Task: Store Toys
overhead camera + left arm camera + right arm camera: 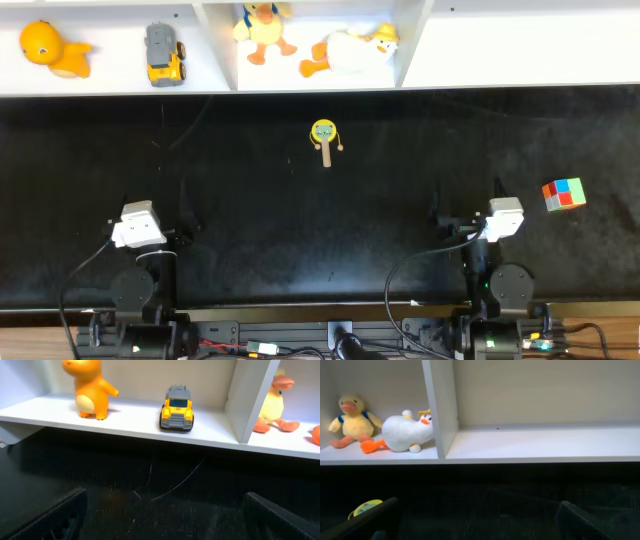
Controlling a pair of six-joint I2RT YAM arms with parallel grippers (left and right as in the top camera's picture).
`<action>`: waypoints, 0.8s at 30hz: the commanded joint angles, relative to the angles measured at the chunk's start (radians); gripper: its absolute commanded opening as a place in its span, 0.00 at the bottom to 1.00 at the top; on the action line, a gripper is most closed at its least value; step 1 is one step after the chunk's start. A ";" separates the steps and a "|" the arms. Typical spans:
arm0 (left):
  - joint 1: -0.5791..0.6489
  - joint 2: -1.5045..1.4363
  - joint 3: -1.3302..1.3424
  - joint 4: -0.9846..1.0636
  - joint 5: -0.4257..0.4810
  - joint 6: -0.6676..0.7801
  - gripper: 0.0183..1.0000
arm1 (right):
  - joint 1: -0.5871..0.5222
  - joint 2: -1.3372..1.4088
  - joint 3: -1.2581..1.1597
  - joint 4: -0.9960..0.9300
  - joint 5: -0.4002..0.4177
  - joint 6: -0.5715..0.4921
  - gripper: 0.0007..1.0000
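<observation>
Top view: a black table surface (pixel 250 200) fills the middle of the frame, and a white shelf unit (pixel 300 85) with upright dividers runs along the upper edge.

In the upper left corner, the left compartment holds an orange rounded toy figure (pixel 52 48). A yellow and grey toy truck (pixel 164 55) stands apart to its right in the same compartment.

At upper centre, the middle compartment holds a yellow plush duck (pixel 263 30). Just beside it, to its right, a white plush goose with orange feet (pixel 350 52) lies on its side.

Two toys lie on the table outside the shelf. A small yellow drum rattle on a wooden stick (pixel 324 138) lies just above frame centre, near the shelf front and below the middle compartment. A multicoloured plastic cube (pixel 564 194) sits at the right of the frame, well apart from the rattle.

The left gripper (pixel 165 520) sits at the lower left of the top view, over bare table. Its fingers are spread wide with nothing between them, and it faces the figure and the truck.

The right gripper (pixel 477 522) sits at the lower right, to the left of the cube. Its fingers are likewise spread wide and hold nothing. It faces the shelf, with the rattle's edge visible near one finger.
</observation>
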 commanded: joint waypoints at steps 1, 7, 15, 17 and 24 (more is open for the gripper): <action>0.003 -0.013 -0.002 -0.001 -0.018 0.022 1.00 | -0.002 -0.008 -0.013 0.002 0.027 -0.003 1.00; 0.003 -0.013 -0.002 -0.001 -0.018 0.022 1.00 | 0.006 0.005 0.030 -0.039 0.055 -0.002 1.00; 0.003 -0.013 -0.002 -0.001 -0.018 0.022 1.00 | 0.201 0.204 0.248 -0.180 0.338 0.009 1.00; 0.003 -0.013 -0.002 -0.001 -0.018 0.022 1.00 | 0.270 0.259 0.307 -0.221 0.401 0.024 0.99; 0.003 -0.013 -0.002 -0.001 -0.018 0.022 1.00 | 0.481 0.473 0.521 -0.389 0.597 0.208 1.00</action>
